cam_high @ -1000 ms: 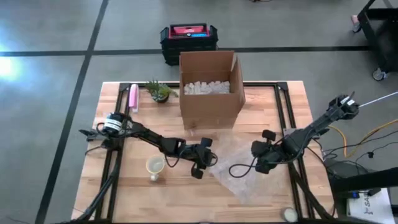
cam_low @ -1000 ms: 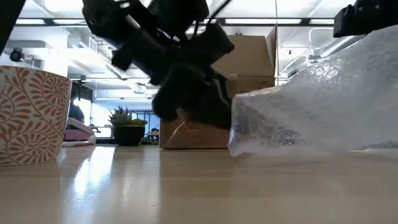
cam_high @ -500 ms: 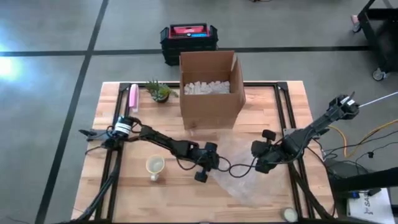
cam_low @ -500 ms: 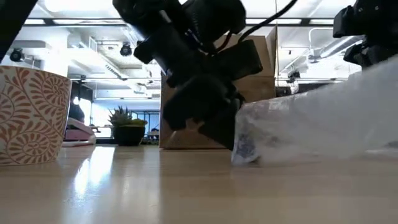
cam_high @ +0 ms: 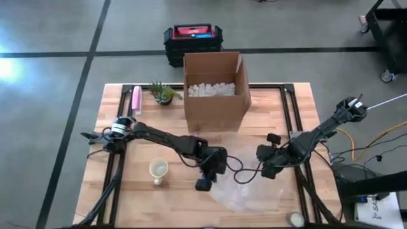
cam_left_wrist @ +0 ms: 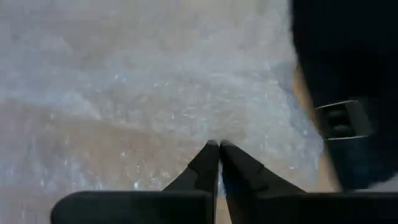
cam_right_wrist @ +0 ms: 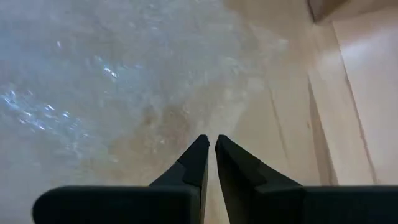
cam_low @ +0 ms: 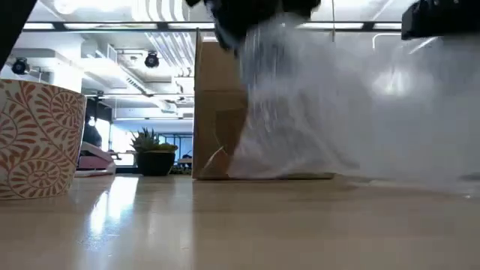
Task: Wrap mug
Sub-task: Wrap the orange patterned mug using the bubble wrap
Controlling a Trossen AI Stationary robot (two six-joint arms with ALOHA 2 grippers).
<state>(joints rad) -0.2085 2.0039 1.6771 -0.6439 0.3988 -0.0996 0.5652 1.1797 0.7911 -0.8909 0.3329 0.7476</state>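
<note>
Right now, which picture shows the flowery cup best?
The low view: the mug stands close, upright on the table, its leaf pattern clear. The high view shows only its open top, small. Neither wrist view shows it, only bubble wrap.

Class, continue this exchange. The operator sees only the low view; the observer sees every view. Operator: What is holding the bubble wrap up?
Observer: The left gripper is pinched shut on the edge of the bubble wrap.
Operator: And the other arm?
Observer: The right gripper is slightly open and holds nothing.
Operator: Is the mug on the wrap?
Observer: No, the mug stands on bare table, apart from it.
</note>
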